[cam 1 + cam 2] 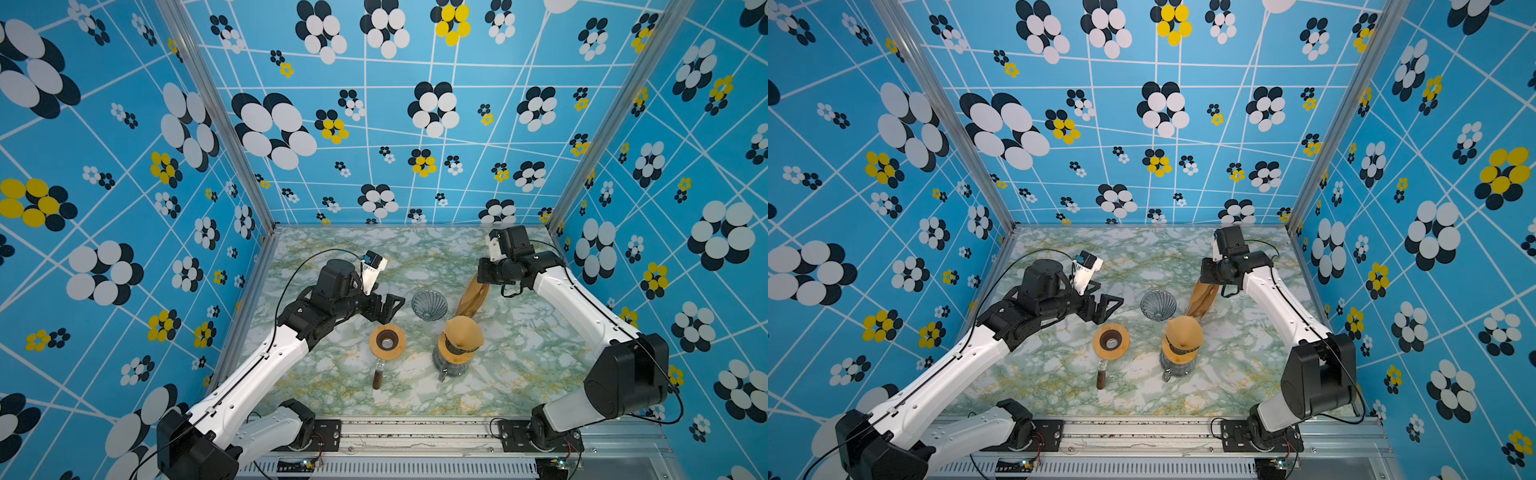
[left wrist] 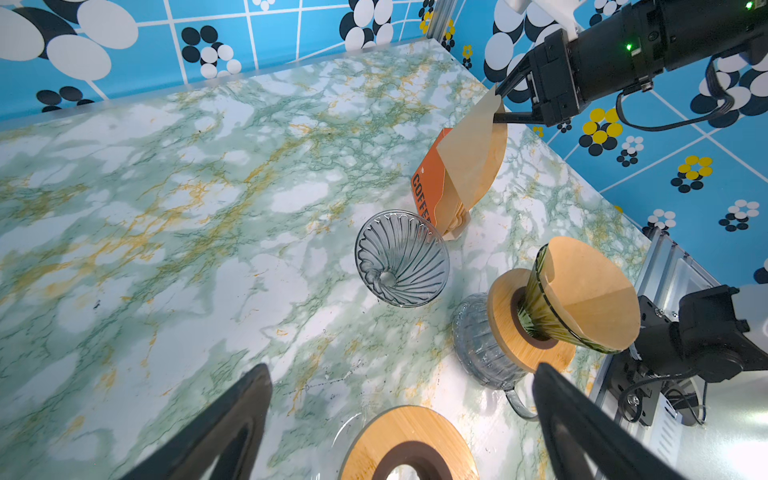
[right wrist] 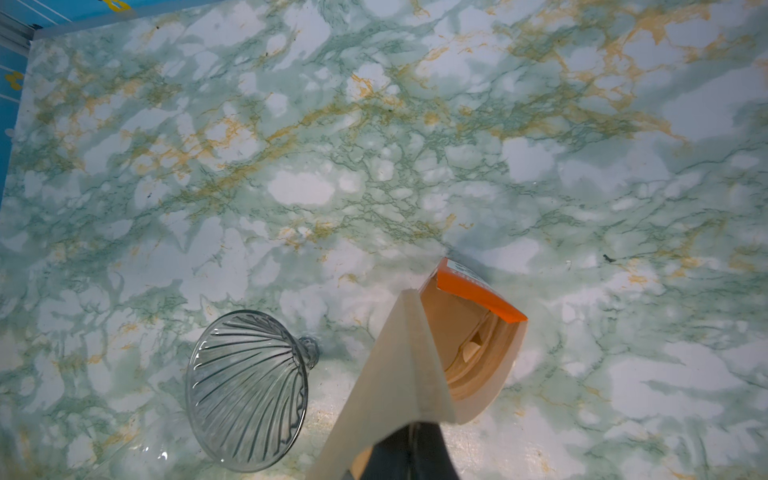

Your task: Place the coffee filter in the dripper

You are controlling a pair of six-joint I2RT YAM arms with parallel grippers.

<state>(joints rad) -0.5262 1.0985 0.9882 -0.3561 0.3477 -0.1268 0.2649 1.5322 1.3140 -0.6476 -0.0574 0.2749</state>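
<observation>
Filter [image 2: 473,153]: tan paper cone, folded flat, seamed along one edge. It hung just beside the dripper [image 2: 401,257], over an orange pack [image 2: 428,183], with its top corner pinched in the clenched right end effector [image 2: 500,106]. Dripper: ribbed clear glass, upright on the counter [image 2: 166,208]. Left end effector [image 2: 401,370]: released, near the dripper.

An orange filter box [image 2: 429,178] shows black capital letters, "COFFE", down its side; the rest of the word is hidden. Nothing else is legible.
</observation>
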